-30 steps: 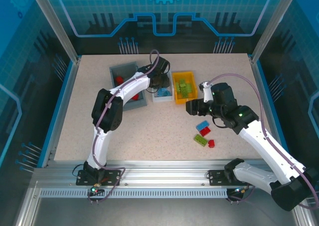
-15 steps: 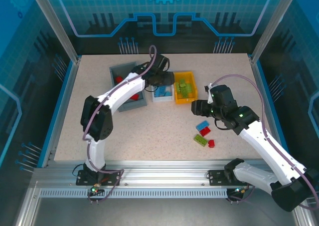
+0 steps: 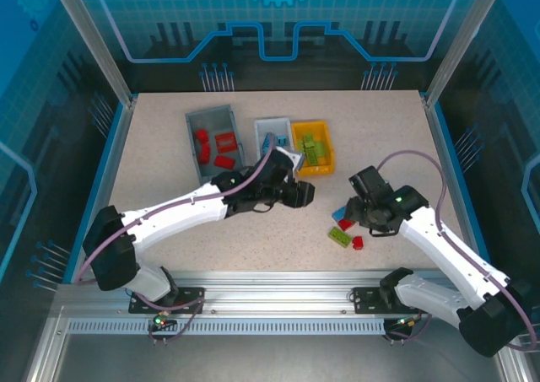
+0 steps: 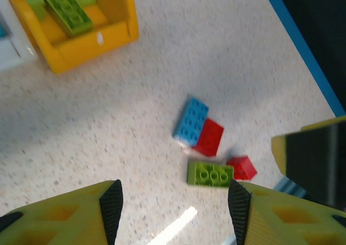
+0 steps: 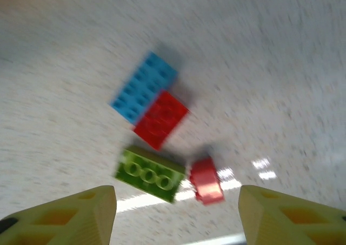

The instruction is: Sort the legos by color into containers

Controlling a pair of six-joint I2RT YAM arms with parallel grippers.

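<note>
Pulls left fingers [image 4: 174, 202] back from white bin [image 3: 266, 127], spread, empty, toward loose bricks [image 4: 208, 137] on tabletop [image 3: 152, 171]; drops right fingers [image 5: 177, 207], likewise spread, empty, over same cluster. Blue, green, two red unsorted.

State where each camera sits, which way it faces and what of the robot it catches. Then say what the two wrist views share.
Top external: above and behind the arms, looking down on the table; both arms show.
Left wrist: on the left arm, facing down past the open left gripper at the loose bricks.
Right wrist: on the right arm, facing down past the open right gripper; blurred.
Shared: both wrist views hold the blue brick and green brick.
</note>
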